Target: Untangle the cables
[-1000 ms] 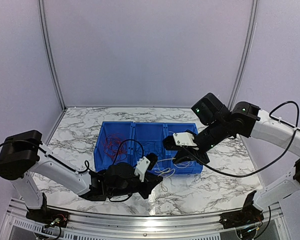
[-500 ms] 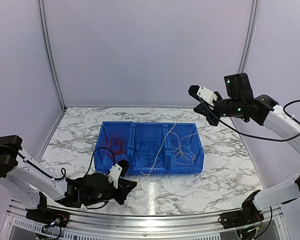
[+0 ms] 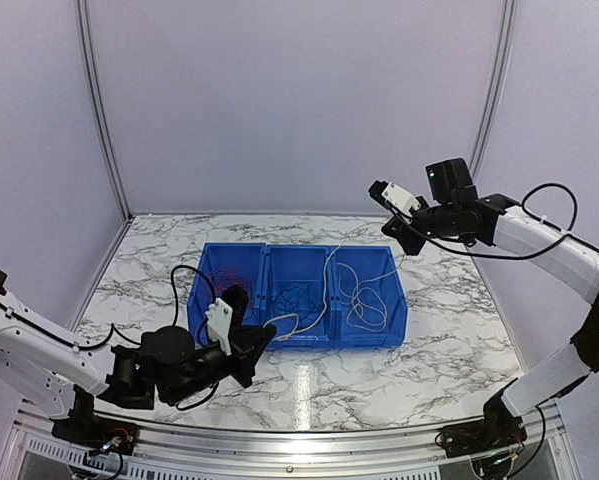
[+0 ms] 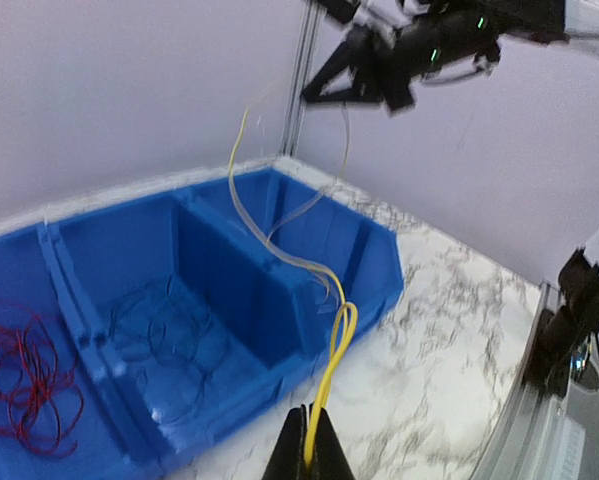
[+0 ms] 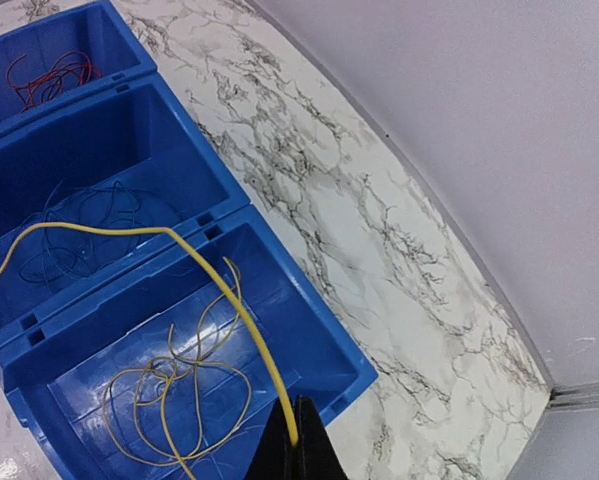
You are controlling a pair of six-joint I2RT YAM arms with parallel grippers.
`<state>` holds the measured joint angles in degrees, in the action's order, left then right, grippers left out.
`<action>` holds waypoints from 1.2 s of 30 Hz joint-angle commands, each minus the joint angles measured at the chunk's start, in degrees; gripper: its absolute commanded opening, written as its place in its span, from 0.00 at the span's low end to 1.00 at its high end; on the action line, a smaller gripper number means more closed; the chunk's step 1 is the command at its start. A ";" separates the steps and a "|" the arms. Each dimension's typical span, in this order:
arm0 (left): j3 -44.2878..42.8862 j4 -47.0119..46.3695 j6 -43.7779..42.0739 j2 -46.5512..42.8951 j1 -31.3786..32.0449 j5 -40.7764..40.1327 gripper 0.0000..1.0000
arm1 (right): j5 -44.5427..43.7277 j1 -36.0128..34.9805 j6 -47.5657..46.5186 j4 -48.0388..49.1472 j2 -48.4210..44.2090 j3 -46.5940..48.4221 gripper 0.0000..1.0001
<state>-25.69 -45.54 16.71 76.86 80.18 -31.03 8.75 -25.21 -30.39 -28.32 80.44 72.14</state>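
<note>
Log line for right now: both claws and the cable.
left claw shut on yellow cable, raised before blue bin | right claw shut on yellow cable, raised | cable strung between them

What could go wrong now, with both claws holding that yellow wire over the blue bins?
1. The yellow cable between the left gripper and right gripper runs close over the loose yellow loops in the right compartment; pulling could drag them along or tighten a knot.
2. It crosses the rim of the blue bin; it might catch there and shift the bin.
3. Both grippers pinch a thin strand at their tips, so it may slip out.
</note>
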 commanded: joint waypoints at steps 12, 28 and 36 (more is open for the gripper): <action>-30.61 -0.61 -12.97 17.85 -8.21 -0.84 0.00 | 7.87 0.54 5.93 -3.05 13.33 -0.37 0.22; -52.75 7.85 -9.93 39.92 -13.56 9.97 0.00 | 1.03 10.54 4.05 -5.89 -8.55 -7.37 0.67; -67.09 24.98 -4.79 47.25 -13.74 7.88 0.43 | 4.12 18.90 6.30 -0.70 -15.15 -13.27 0.73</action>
<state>-90.15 -29.36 8.78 125.67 66.67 -21.52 11.46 -7.79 -25.65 -31.90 66.65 59.24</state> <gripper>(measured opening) 0.297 0.721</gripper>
